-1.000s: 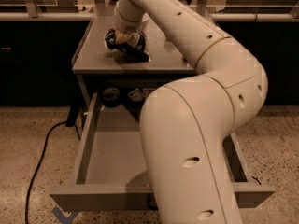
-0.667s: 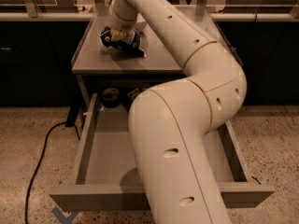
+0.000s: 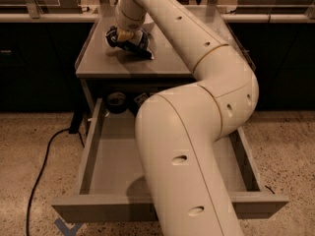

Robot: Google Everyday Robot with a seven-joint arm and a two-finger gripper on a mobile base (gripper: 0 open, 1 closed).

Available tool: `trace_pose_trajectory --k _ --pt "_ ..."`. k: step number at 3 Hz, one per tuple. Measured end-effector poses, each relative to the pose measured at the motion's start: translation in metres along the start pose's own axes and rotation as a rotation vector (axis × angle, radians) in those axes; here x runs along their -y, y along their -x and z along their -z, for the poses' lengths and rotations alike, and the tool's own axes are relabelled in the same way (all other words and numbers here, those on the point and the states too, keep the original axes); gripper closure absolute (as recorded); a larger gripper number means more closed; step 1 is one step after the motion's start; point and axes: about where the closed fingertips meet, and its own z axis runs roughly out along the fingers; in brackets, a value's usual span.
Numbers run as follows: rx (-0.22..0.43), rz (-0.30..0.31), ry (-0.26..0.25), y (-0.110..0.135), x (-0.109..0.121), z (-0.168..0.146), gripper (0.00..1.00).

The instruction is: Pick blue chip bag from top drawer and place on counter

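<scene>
bag [image 3: 132, 43] on counter [image 3: 147, 65] w/ jaws atop

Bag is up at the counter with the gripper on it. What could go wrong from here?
1. The gripper sits right on the blue chip bag over the counter. I cannot tell whether the bag rests flat, so pulling away might drag or tip it.
2. The top drawer stands open beneath the arm. A low retreat could strike its walls.

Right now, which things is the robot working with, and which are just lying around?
In the job: gripper over the counter, blue chip bag at its tip, open drawer.
Lying about: dark round thing in the drawer, black cable on the floor.
</scene>
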Motion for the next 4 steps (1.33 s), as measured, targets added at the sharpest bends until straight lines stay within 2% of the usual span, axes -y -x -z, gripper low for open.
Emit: trace_pose_trajectory --k 3,4 --pt "0.000 0.000 0.000 0.0000 0.0000 -0.0001 0.04" --pt "0.000 0.000 0.000 0.0000 -0.0001 -0.0001 0.00"
